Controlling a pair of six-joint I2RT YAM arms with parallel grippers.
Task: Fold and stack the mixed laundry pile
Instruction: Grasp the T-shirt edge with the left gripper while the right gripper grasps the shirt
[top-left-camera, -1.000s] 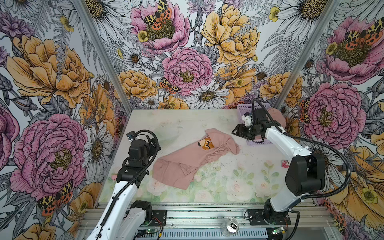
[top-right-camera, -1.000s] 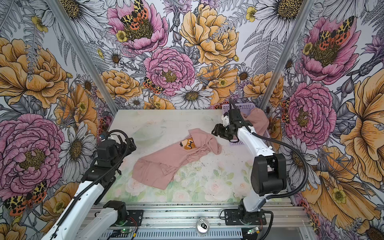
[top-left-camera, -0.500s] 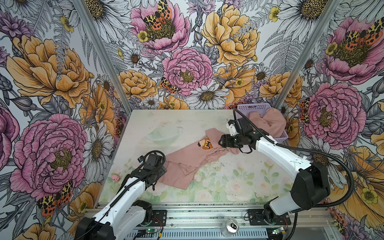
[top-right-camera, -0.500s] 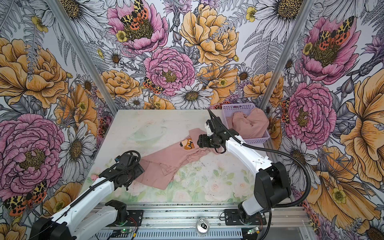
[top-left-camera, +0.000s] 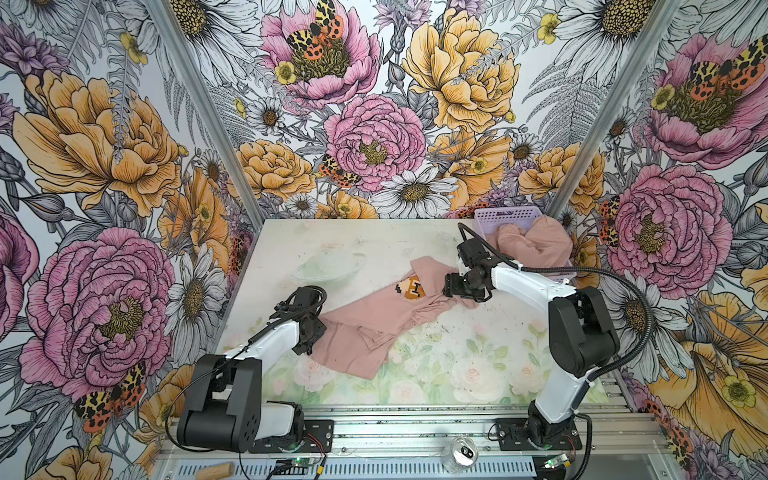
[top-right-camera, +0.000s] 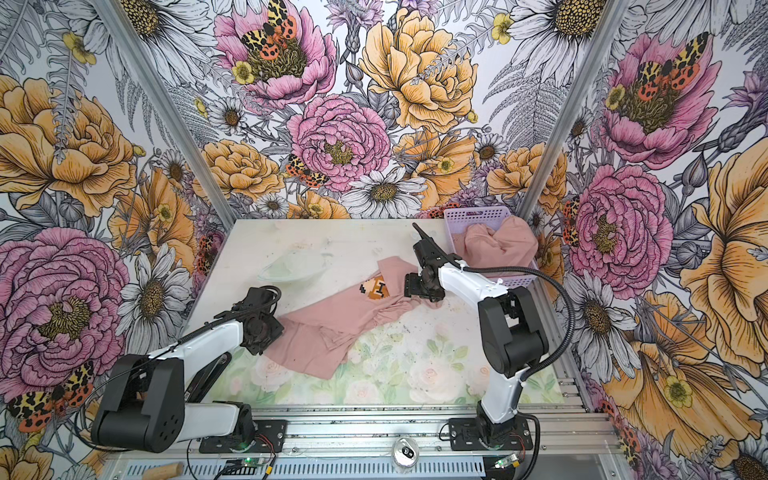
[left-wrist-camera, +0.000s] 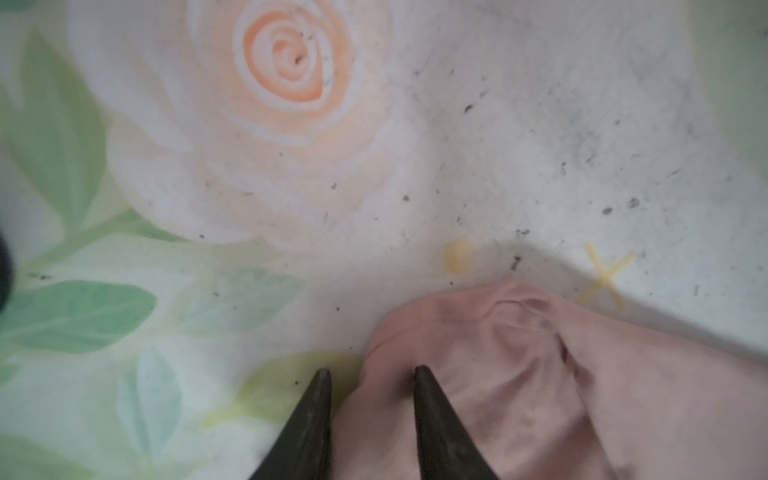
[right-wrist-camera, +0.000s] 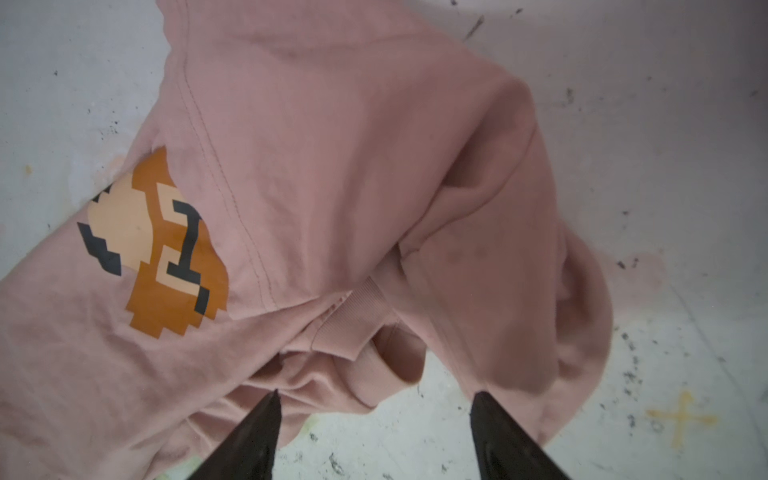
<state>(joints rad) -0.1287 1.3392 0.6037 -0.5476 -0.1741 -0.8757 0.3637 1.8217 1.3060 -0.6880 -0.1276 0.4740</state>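
A dusty-pink T-shirt lies crumpled across the table's middle, its orange pixel figure facing up. My left gripper is low at the shirt's left edge. In the left wrist view the left gripper has its fingers apart astride the edge of the T-shirt. My right gripper hovers at the shirt's right end. In the right wrist view the right gripper stands open just short of the ribbed collar.
A lavender basket at the back right holds another heaped pink garment. Yellow cross marks are on the table. A can stands on the front rail. Flowered walls close three sides.
My left arm dropped from a raised pose to the shirt's left edge and its jaws narrowed on the cloth. My right gripper moved from the basket leftwards to the collar.
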